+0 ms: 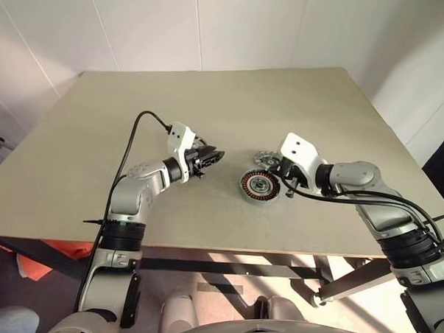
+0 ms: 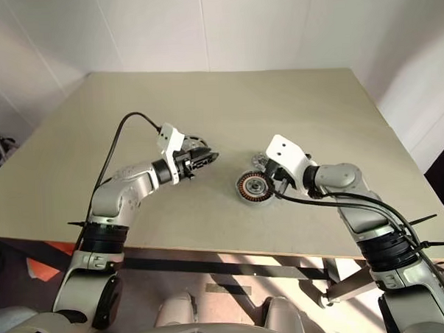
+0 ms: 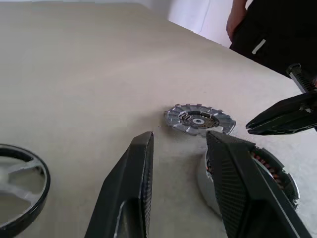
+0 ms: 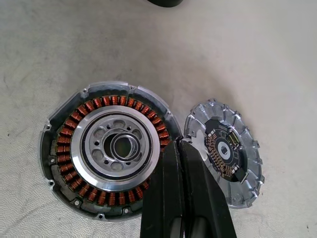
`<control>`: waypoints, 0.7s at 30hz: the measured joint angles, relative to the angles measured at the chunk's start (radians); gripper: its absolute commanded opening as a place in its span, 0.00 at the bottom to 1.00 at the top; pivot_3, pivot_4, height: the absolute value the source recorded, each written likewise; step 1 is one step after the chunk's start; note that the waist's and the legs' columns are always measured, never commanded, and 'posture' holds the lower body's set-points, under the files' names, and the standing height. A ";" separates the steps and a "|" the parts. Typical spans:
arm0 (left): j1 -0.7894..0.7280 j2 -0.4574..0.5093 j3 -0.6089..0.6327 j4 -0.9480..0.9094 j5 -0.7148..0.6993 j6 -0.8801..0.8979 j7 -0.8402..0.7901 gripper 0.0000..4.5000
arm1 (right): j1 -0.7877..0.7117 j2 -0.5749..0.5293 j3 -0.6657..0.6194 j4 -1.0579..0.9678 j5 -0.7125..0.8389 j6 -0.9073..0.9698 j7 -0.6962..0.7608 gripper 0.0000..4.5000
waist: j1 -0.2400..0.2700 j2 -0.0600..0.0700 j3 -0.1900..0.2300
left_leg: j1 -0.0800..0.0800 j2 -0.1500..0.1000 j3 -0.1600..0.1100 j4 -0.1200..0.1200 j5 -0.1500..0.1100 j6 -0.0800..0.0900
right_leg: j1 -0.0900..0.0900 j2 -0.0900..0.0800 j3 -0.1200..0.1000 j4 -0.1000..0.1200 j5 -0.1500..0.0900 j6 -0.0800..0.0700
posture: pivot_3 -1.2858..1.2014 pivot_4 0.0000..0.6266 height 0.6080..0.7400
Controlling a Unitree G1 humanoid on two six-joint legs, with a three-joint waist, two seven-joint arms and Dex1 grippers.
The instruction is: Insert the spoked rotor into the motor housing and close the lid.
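Two arms reaching in over the pale beige desk (image 1: 204, 101), elbows out, wrists bent toward each other.

Left arm: forearm angled up from the near edge, left pincer (image 1: 211, 158) pointing roughly level toward the middle of the desk and hovering clear of the surface. Black fingers (image 3: 133, 188) parted to a medium gap in the left wrist view, nothing between them. Dark-rimmed flat wheel with silvery spokes (image 3: 20, 186) lying on the desk off to one side of those fingers, cut off by the picture's edge so only part of rim and spokes visible. Same wheel mostly tucked behind the left pincer in the head views, hard to pick out.

Right arm: forearm coming in from the right, wrist cocked, right pincer (image 4: 181, 163) tilted down toward the desk. Fingers pressed flat together, gripping nothing, tips sitting right in the gap between the round silver-grey metal puck with a ring of copper-orange windings (image 4: 106, 156) and the flat grey disc with a notched, gear-like edge (image 4: 225, 153). Can't tell whether the tips actually touch either one.

Puck flat on the desk near the middle, open face up, central bearing visible, nothing sitting inside. Notched disc lying flat just beside it on the far side, dark circuit-like centre facing up, partly hidden behind the right wrist in the head views.

Person in dark clothing (image 3: 277, 29) standing past the far corner, cropped.
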 measured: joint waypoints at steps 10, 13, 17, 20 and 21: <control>-0.009 0.035 0.027 -0.011 -0.026 0.002 0.063 0.39 | 0.008 0.017 0.036 0.026 -0.022 -0.001 -0.005 0.00 | 0.000 0.000 0.000 | 0.000 0.000 0.000 0.000 0.000 0.000 | 0.000 0.000 0.000 0.000 0.000 0.001 | 0.52 0.00 1.00; -0.024 0.042 0.027 -0.003 -0.031 -0.006 0.069 0.39 | 0.020 0.022 0.040 0.025 -0.022 0.000 -0.005 0.00 | 0.000 0.000 0.000 | 0.000 0.000 0.000 0.000 0.000 0.000 | 0.000 0.000 0.000 0.000 -0.001 0.001 | 0.52 0.00 1.00; -0.047 0.049 0.028 0.011 -0.034 -0.017 0.079 0.39 | 0.033 0.022 0.039 0.020 -0.023 -0.003 -0.009 0.00 | 0.000 0.000 0.000 | 0.000 0.000 0.000 0.000 0.000 0.000 | 0.000 0.000 0.000 0.000 -0.001 0.001 | 0.52 0.00 1.00; -0.053 0.049 0.027 0.011 -0.036 -0.019 0.080 0.39 | 0.039 0.021 0.038 0.018 -0.024 -0.009 -0.012 0.00 | 0.000 0.000 0.000 | 0.001 0.000 0.000 0.000 0.000 0.000 | 0.000 0.000 0.000 0.000 -0.001 0.001 | 0.52 0.00 1.00; -0.054 0.049 0.025 0.014 -0.036 -0.020 0.080 0.39 | 0.040 0.021 0.038 0.018 -0.024 -0.011 -0.013 0.00 | 0.000 0.000 0.000 | 0.001 0.000 0.000 0.000 0.000 0.000 | 0.000 0.000 0.000 0.000 -0.001 0.001 | 0.52 0.00 1.00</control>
